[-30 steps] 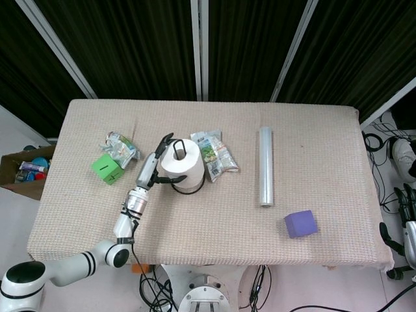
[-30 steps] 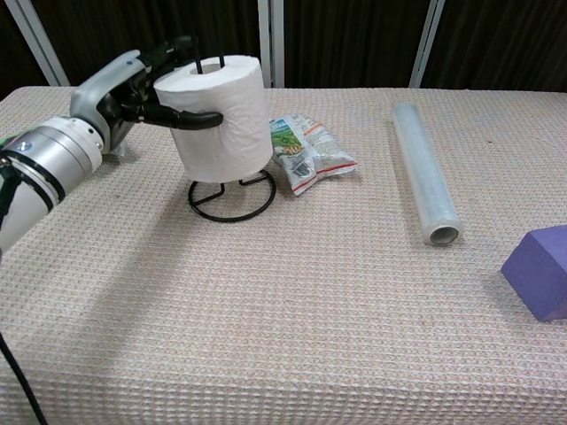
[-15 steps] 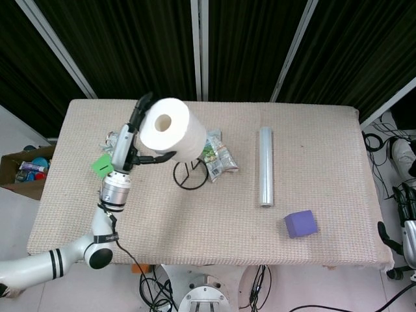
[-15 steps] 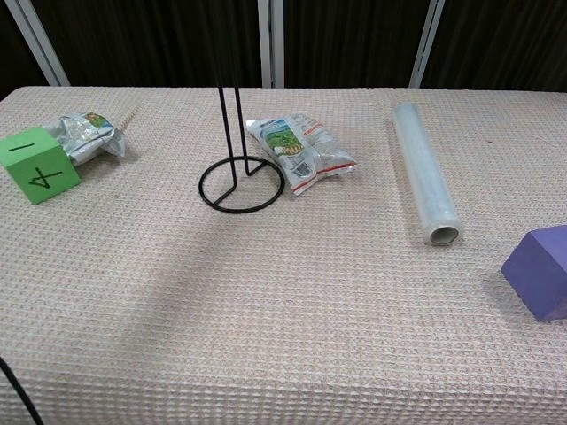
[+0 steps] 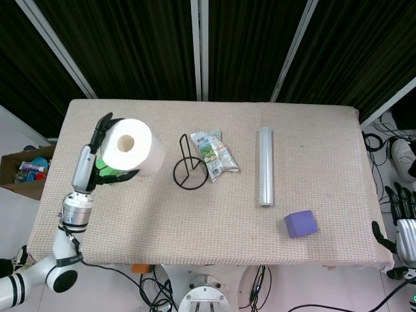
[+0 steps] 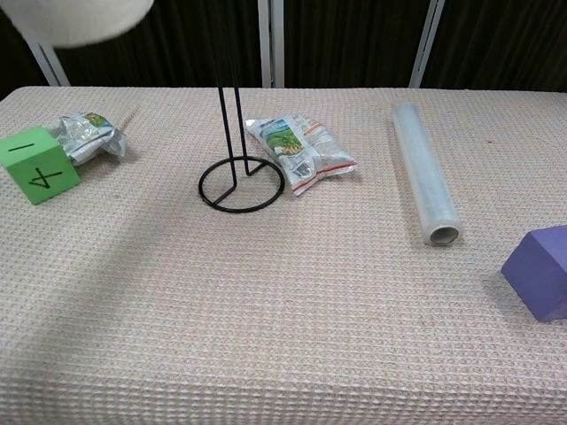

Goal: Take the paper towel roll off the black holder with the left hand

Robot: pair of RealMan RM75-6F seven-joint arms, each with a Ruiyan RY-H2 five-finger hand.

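Note:
My left hand [image 5: 97,156] holds the white paper towel roll [image 5: 132,147] in the air over the table's left part, its fingers wrapped round the roll's sides. The roll's underside [image 6: 80,19] shows at the top left of the chest view. The black wire holder [image 5: 189,170] stands bare on the table, to the right of the roll; its upright rods and ring base [image 6: 240,183] are plain in the chest view. My right hand [image 5: 402,221] hangs beside the table's right edge, off the table, fingers apart, holding nothing.
A green cube [image 6: 35,166] and a crumpled packet [image 6: 87,135] lie at the left. A snack packet [image 6: 299,153] lies right of the holder. A clear film roll [image 6: 424,173] and a purple cube [image 6: 539,271] are on the right. A box [image 5: 27,170] stands beside the table's left.
The left hand lifted the roll up off the holder, then carried it left and away from the holder. The holder now stands bare.

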